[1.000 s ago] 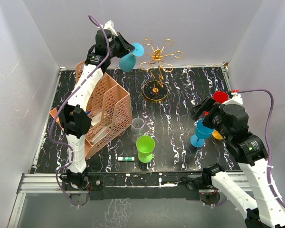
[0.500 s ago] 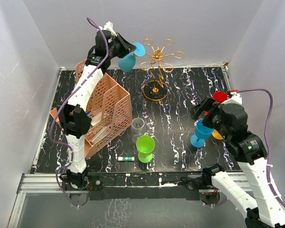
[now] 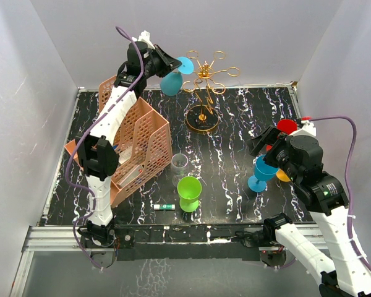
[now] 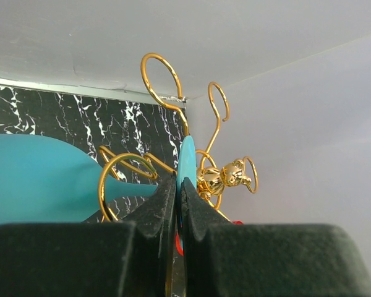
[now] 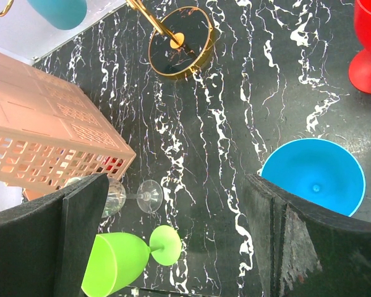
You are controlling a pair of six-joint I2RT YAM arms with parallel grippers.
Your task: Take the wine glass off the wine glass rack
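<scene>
Pinching the foot of the teal glass edge-on, the left end effector is almost fully closed, its 2 fingers flat against either face of the thin disc. That is probably the only part reachable with the bowl hanging down. The glass hangs upside down at 9 o'clock of the rack's hub. Its stem crosses 1 gold loop in the wrist view, so I judge it not yet free, though I cannot tell if it touches the wire. Holding it upside down likely lets the foot slide out along the arm's slot. At 12 o'clock of the table the rack stands upright. At 4 o'clock the right end effector gapes wide, holding nothing, above a blue glass, seemingly parked clear of the work.
</scene>
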